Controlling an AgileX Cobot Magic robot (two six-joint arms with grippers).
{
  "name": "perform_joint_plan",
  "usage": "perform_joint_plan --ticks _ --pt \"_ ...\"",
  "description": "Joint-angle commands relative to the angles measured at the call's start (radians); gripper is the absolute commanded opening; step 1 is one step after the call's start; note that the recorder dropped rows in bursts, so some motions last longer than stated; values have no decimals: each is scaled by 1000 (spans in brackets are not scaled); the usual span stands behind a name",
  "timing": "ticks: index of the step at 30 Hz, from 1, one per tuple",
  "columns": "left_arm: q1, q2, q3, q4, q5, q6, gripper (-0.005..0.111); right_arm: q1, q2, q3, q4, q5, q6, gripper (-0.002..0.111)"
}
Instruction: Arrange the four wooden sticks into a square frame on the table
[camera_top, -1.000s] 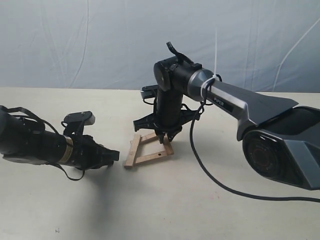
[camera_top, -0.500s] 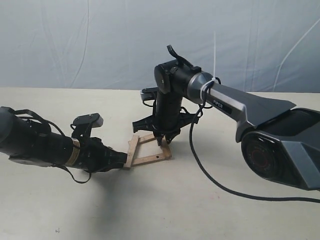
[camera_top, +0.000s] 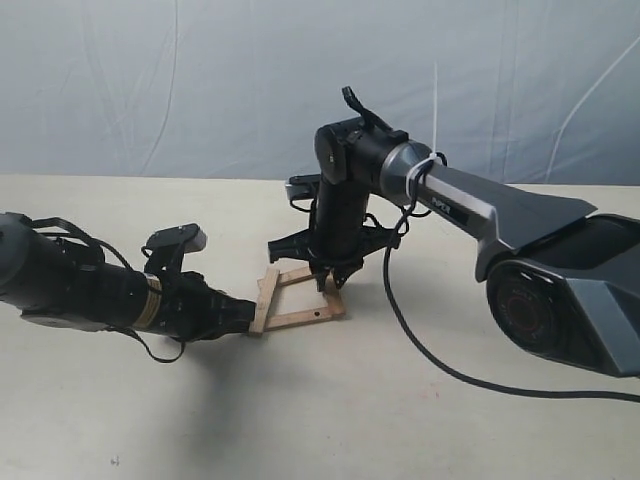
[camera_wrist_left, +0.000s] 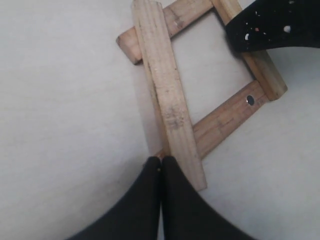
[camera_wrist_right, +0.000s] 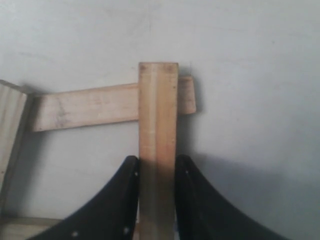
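Four wooden sticks lie as a rough, skewed square frame (camera_top: 299, 297) on the pale table (camera_top: 400, 420). In the left wrist view the left stick (camera_wrist_left: 165, 95) lies on top of the far stick (camera_wrist_left: 182, 15) and of the near stick (camera_wrist_left: 227, 117), which has a dark hole. My left gripper (camera_wrist_left: 161, 161) is shut, its tips pressed at the frame's near-left corner (camera_top: 256, 325). My right gripper (camera_wrist_right: 157, 167) points down from above and is shut on the right stick (camera_wrist_right: 158, 115), which crosses over the far stick (camera_wrist_right: 90, 107). It hides part of that stick in the exterior view.
The right arm's black cable (camera_top: 440, 365) trails over the table to the right of the frame. A blue-grey wrinkled backdrop (camera_top: 200, 80) hangs behind the table. The right arm's large elbow joint and links fill the right side.
My left gripper has slid right along the table until its shut tips reach the frame's near-left corner. The right gripper has stayed on the right stick, shifting only slightly.
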Motion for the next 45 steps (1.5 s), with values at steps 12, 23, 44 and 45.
perform_joint_plan --ticks 12,23,44,45 --pt "-5 23 -2 4 20 1 0 -40 0 -7 267 7 -23 -1" --pt "-5 23 -2 18 -25 1 0 -40 -4 -7 254 7 -23 44" --pt "202 -285 178 -164 72 65 0 -214 -433 500 -149 -40 -41 -1" --pt "205 -304 202 -229 64 125 0 -242 -482 570 -138 -90 -41 -1"
